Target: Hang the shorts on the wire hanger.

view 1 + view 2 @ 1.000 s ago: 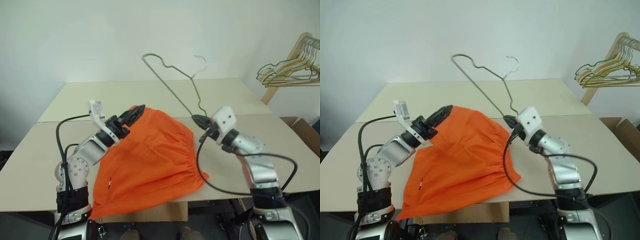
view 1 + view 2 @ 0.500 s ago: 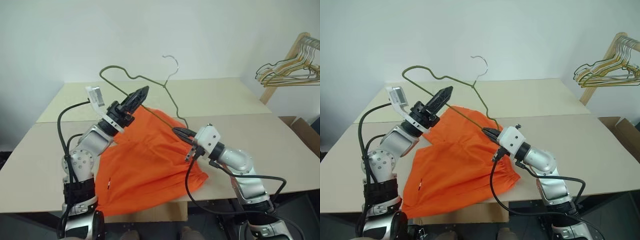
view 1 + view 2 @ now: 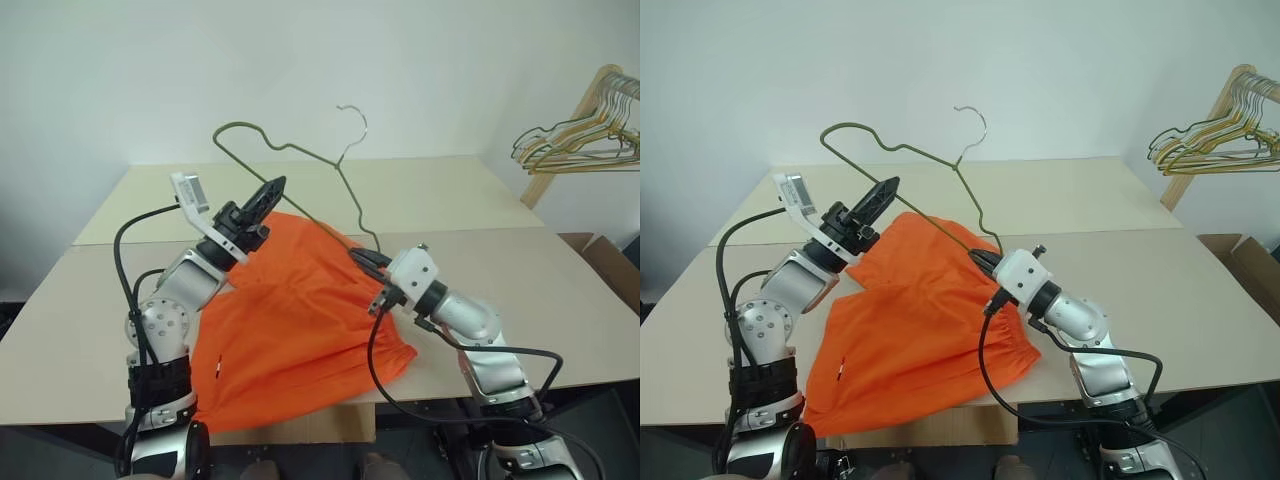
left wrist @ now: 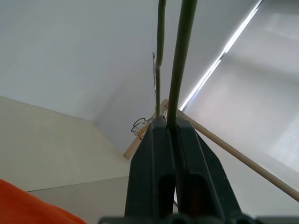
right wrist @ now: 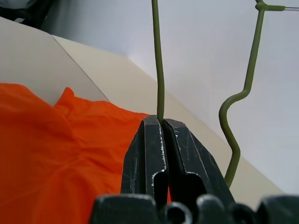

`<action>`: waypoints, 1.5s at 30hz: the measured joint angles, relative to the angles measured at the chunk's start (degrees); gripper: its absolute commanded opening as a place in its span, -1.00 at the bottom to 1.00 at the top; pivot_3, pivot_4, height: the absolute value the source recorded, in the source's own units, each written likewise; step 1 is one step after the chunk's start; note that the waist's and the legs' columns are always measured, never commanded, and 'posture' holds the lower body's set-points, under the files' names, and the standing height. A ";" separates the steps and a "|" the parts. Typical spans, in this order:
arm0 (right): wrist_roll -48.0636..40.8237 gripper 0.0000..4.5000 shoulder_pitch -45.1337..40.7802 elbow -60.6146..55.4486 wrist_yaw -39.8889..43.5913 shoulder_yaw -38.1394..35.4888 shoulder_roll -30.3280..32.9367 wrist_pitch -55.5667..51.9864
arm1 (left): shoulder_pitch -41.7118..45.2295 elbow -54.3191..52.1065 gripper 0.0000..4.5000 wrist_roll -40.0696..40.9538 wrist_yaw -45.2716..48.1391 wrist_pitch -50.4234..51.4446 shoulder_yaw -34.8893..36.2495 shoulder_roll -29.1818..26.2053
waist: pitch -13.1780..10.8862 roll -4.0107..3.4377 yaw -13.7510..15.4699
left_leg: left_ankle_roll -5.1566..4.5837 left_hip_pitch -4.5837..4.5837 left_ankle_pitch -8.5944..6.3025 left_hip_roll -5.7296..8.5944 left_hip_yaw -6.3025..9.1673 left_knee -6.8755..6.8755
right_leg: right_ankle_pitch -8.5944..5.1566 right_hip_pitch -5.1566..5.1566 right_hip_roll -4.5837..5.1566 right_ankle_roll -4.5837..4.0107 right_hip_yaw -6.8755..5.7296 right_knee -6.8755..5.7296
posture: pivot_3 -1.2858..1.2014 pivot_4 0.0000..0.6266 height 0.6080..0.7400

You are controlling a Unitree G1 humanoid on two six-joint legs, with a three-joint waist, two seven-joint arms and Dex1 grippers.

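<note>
The orange shorts (image 3: 300, 310) lie spread on the table (image 3: 450, 200), their lower part hanging over the front edge. The wire hanger (image 3: 925, 153) is held up above them, hook (image 3: 352, 112) uppermost, with its straight lower wire running low over the fabric between both grippers. My left gripper (image 3: 275, 186) is shut on that wire near the hanger's left end; in the left wrist view the wire (image 4: 183, 56) rises from between its fingers (image 4: 154, 154). My right gripper (image 3: 358, 255) is shut on the hanger's right corner, the wire (image 5: 158, 60) pinched between its tips, just above the shorts (image 5: 46, 154).
A wooden rack with several wire hangers (image 3: 575, 140) stands at the far right. A cardboard box (image 3: 605, 265) sits on the floor beside the table's right end. A seam (image 3: 560, 229) runs across the tabletop behind the shorts.
My right gripper swung the hanger to the left over the shorts. My left gripper rose a little and shut on the hanger's wire.
</note>
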State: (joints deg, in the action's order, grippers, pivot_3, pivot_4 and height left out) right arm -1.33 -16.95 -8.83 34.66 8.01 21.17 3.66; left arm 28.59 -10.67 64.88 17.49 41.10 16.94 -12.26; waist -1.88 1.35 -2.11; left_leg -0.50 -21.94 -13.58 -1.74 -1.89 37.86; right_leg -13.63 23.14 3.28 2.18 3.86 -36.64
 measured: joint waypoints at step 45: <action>-36.05 0.98 -21.76 17.69 39.74 -1.76 8.45 -49.17 | 4.66 3.90 -1.00 -1.80 42.60 -7.13 -0.61 -14.47 | -0.04 0.02 -0.14 | -0.02 -0.24 -0.01 -0.16 -0.01 0.00 | 0.11 0.05 -0.08 0.03 -0.14 0.40 | 0.04 -1.00 1.00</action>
State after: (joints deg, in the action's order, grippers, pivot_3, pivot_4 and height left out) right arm -37.38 -38.71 8.86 74.40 6.25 29.61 -45.51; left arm 33.25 -6.77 63.08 60.09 33.97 16.33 -26.73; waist -1.91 1.36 -2.25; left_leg -0.53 -22.18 -13.59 -1.90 -1.90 37.87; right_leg -13.52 23.19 3.20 2.21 3.73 -36.24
